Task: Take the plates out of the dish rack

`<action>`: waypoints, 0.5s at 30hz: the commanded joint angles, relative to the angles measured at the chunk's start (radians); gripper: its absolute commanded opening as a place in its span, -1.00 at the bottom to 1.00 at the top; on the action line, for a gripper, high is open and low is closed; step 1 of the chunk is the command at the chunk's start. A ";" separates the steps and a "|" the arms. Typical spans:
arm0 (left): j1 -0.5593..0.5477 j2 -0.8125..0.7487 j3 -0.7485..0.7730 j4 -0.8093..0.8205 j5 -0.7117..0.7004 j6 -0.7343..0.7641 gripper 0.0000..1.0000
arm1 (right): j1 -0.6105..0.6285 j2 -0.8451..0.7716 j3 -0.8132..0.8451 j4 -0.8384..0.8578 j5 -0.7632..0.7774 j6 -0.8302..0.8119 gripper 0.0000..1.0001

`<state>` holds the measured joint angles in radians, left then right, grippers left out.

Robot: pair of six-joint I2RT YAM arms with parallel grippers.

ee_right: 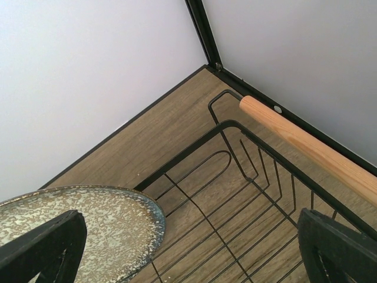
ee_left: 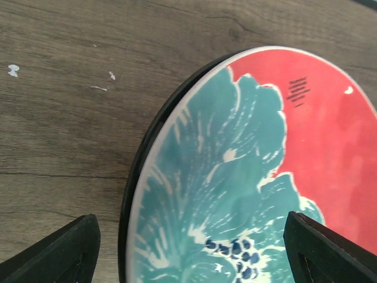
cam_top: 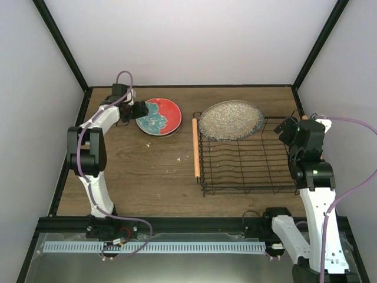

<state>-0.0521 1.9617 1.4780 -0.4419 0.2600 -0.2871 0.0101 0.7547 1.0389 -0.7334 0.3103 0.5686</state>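
Observation:
The red plate with the teal flower (cam_top: pixel 160 115) lies flat on the table at the back left, on top of a dark-rimmed plate (ee_left: pixel 131 177). My left gripper (cam_top: pixel 140 110) is open at its left edge; in the left wrist view the plate (ee_left: pixel 259 171) fills the space between the spread fingers (ee_left: pixel 59 253), and I see no contact. The large grey speckled plate (cam_top: pixel 231 119) leans in the far end of the black wire dish rack (cam_top: pixel 247 159). My right gripper (cam_top: pixel 290 131) is open over the rack's far right corner, right of this plate (ee_right: pixel 76 230). The other plates are hidden.
The rack has wooden rod handles on its left side (cam_top: pixel 195 147) and its right side (ee_right: pixel 306 147). The enclosure's back wall and black frame post (ee_right: pixel 203 32) stand close behind the rack. Small white crumbs (ee_left: pixel 12 71) lie on the table.

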 commanded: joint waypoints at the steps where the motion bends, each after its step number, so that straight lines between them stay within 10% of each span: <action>1: -0.018 0.025 0.047 -0.062 -0.096 0.062 0.75 | 0.008 -0.012 0.021 -0.024 0.016 0.028 1.00; 15: 0.011 0.000 0.371 0.120 0.032 0.062 0.77 | 0.008 -0.017 0.000 -0.026 0.020 0.055 0.99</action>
<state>-0.0563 1.9869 1.6840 -0.4999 0.1822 -0.2310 0.0101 0.7456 1.0386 -0.7506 0.3107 0.6041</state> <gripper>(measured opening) 0.890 0.997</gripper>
